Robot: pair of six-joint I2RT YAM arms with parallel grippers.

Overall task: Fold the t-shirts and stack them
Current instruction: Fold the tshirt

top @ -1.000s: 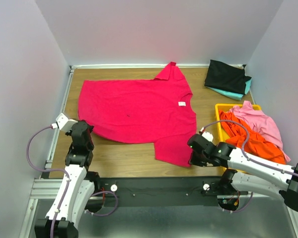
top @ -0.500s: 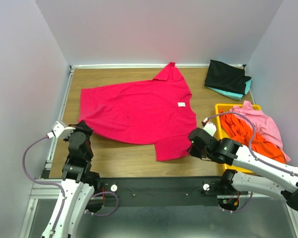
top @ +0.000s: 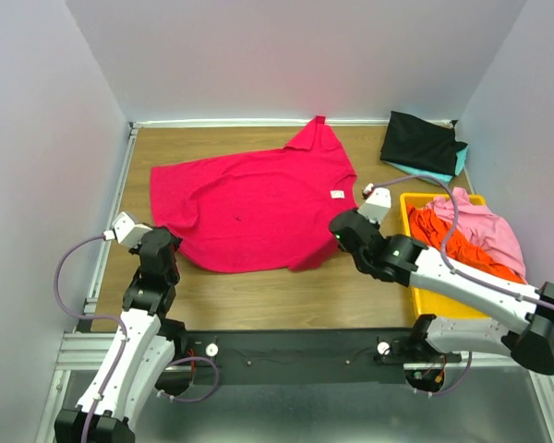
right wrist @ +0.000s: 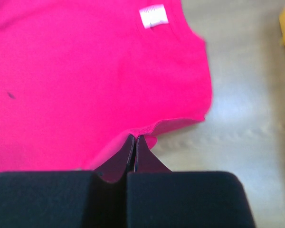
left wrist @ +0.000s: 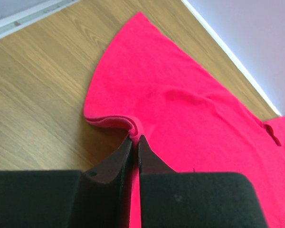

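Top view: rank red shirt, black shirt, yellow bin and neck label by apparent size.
1. red shirt, spread out, by far the largest
2. bin, partly hidden under clothes, but its footprint looks bigger than the next
3. black shirt, folded
4. label, tiny

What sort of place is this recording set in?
Likely a lab robot cell: plain pale walls box in a wooden tabletop, a dark mounting rail fronts it, and a yellow plastic bin holds loose shirts.
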